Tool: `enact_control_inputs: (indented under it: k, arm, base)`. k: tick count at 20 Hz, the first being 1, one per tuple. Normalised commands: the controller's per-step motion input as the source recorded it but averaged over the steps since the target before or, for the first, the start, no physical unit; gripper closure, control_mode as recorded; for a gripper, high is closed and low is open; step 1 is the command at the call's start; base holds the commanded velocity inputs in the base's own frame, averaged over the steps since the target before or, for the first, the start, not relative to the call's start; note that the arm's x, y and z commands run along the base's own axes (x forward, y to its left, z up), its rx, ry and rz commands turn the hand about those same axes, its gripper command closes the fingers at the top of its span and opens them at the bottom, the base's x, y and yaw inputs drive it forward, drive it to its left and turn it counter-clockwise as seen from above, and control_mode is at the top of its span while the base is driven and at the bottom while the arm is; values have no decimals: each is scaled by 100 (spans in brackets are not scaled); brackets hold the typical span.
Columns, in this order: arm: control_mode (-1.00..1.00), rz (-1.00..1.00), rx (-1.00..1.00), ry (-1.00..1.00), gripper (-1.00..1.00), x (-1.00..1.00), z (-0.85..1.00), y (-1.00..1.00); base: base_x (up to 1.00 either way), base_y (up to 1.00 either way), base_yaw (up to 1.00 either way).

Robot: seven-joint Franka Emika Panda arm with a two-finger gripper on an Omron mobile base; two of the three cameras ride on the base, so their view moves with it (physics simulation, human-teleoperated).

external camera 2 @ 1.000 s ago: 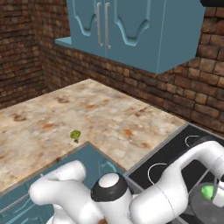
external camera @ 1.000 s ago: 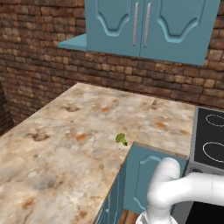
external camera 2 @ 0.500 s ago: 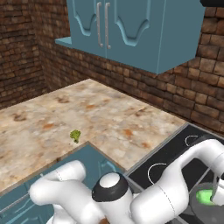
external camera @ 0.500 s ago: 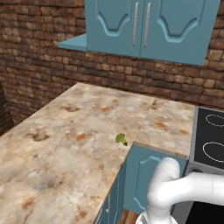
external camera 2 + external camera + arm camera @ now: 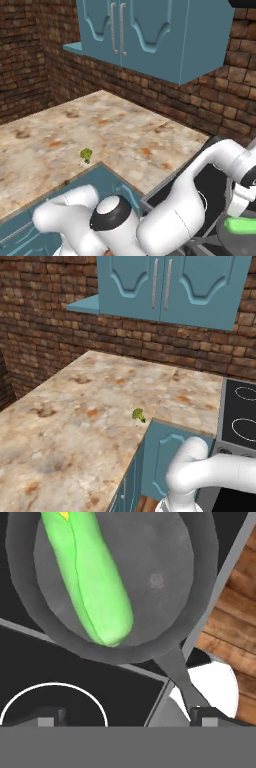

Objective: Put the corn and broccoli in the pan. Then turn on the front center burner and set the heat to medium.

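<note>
The corn (image 5: pixel 85 577), a smooth bright green cob, lies flat inside the round dark grey pan (image 5: pixel 160 582), whose thin handle (image 5: pixel 177 672) runs toward my hand. My gripper (image 5: pixel 130 717) hovers above the pan's near rim, open, with nothing between its fingertips (image 5: pixel 47 716). From the right base view the corn (image 5: pixel 243 224) shows in the pan (image 5: pixel 225 237) at the lower right. The broccoli (image 5: pixel 138 415), a small bumpy floret, sits on the counter near its inner corner, also seen as the broccoli (image 5: pixel 86 154). The front center burner is hidden under the pan.
The black cooktop (image 5: pixel 240 416) lies right of the speckled stone counter (image 5: pixel 75 416). A white burner ring (image 5: pixel 52 704) shows beside the pan. Blue wall cabinets (image 5: pixel 170 286) hang above on the brick wall. Wooden floor (image 5: pixel 230 632) lies past the stove's front edge.
The jaws have spread wide and let go of the corn, which dropped slightly and now lies in the pan. The broccoli has not moved.
</note>
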Motion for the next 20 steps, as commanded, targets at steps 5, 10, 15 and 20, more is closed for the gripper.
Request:
enact_control_inputs:
  k: [5,10,15,20]
  arm:
    - [-100,9,8,-21,-100,-4,32,67]
    - [-100,7,21,-37,-100,-12,15,64]
    - [-100,8,12,-28,-100,-2,44,84]
    - [-100,14,0,-7,-100,-8,51,97]
  base:
    - [0,0,0]
    - [0,0,0]
    - [0,0,0]
    - [0,0,0]
